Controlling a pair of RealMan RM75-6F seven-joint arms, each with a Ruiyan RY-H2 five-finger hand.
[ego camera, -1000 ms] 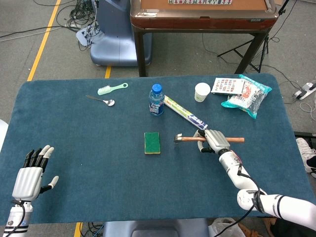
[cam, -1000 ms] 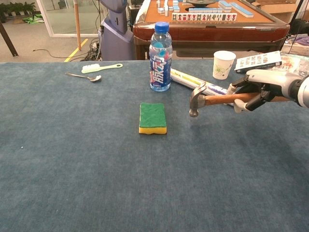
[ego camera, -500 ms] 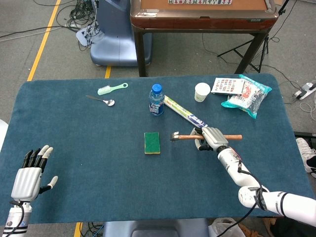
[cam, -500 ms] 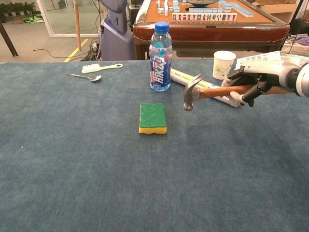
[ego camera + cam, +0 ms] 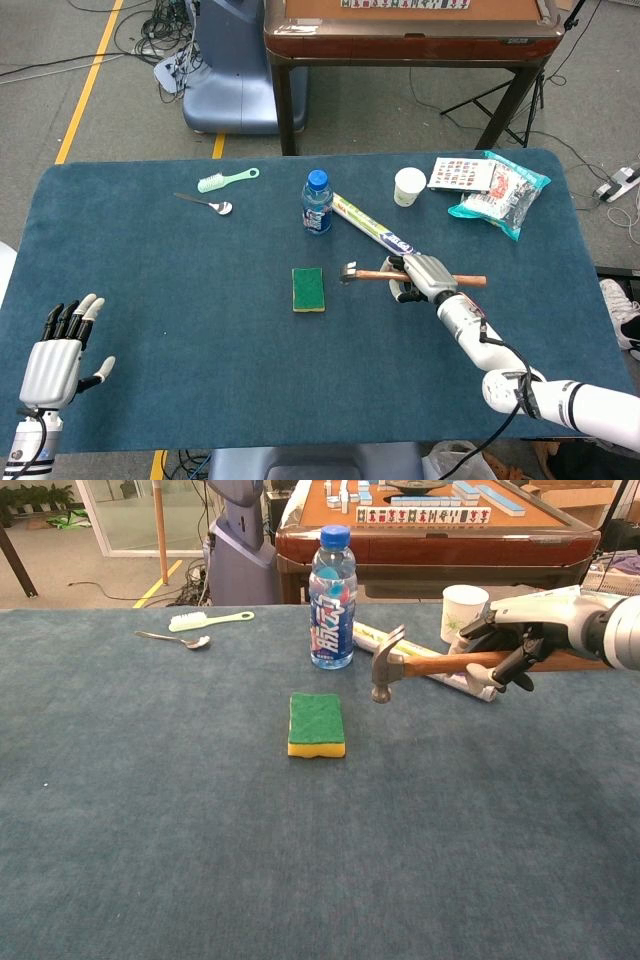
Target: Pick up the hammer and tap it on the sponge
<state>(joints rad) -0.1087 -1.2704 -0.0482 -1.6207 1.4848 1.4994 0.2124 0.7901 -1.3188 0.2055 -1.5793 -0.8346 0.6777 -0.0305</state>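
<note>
My right hand (image 5: 424,274) (image 5: 512,645) grips the wooden handle of the hammer (image 5: 372,274) (image 5: 420,664) and holds it level above the table. The metal head (image 5: 384,666) hangs in the air just right of the sponge (image 5: 308,288) (image 5: 317,723), which lies flat, green face up over a yellow base. Hammer and sponge are apart. My left hand (image 5: 58,348) hovers open at the table's near left corner, fingers spread, holding nothing.
A blue water bottle (image 5: 317,201) (image 5: 332,598) stands behind the sponge. A long wrapped tube (image 5: 372,227) lies under the hammer. A paper cup (image 5: 409,185), snack packs (image 5: 498,193), a spoon (image 5: 207,204) and a green brush (image 5: 227,179) sit along the far side.
My right hand has carried the hammer leftward and a little upward, bringing its head closer to the sponge. The left hand has barely moved.
</note>
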